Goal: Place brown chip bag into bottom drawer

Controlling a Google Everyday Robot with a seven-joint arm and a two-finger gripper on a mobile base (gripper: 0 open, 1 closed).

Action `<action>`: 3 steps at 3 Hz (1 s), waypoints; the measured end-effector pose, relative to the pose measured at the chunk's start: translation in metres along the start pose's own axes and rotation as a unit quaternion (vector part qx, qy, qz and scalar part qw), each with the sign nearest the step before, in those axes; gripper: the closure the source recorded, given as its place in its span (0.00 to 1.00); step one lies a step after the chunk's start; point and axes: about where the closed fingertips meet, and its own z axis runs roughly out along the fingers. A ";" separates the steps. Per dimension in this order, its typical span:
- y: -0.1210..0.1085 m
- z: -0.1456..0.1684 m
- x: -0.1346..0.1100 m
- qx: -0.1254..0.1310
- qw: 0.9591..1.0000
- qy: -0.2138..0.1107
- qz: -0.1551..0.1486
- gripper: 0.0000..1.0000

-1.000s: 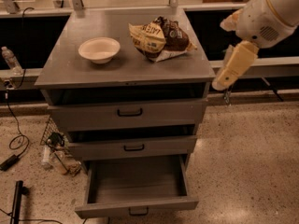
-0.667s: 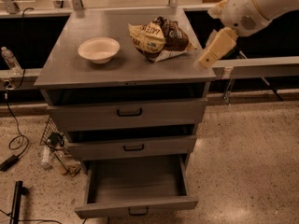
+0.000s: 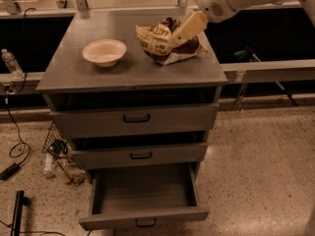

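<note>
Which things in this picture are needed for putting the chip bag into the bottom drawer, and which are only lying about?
For the job:
- brown chip bag, on the cabinet top
- bottom drawer, pulled open
- gripper, over the bag

Lying about:
- white bowl, left of the bag
- two upper drawers
- plastic bottle, far left

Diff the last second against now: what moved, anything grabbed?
The hand swung left and up in view, from beside the cabinet to over the brown chip bag; no grasp visible. The bag, the white bowl and the open bottom drawer stayed put.
</note>
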 end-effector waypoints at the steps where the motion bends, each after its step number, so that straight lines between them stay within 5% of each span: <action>1: -0.016 0.045 -0.020 0.021 1.000 -0.013 -0.002 0.00; 2: -0.024 0.085 -0.023 0.023 1.000 0.000 -0.005 0.00; 3: -0.024 0.115 -0.006 0.010 1.000 0.023 0.007 0.18</action>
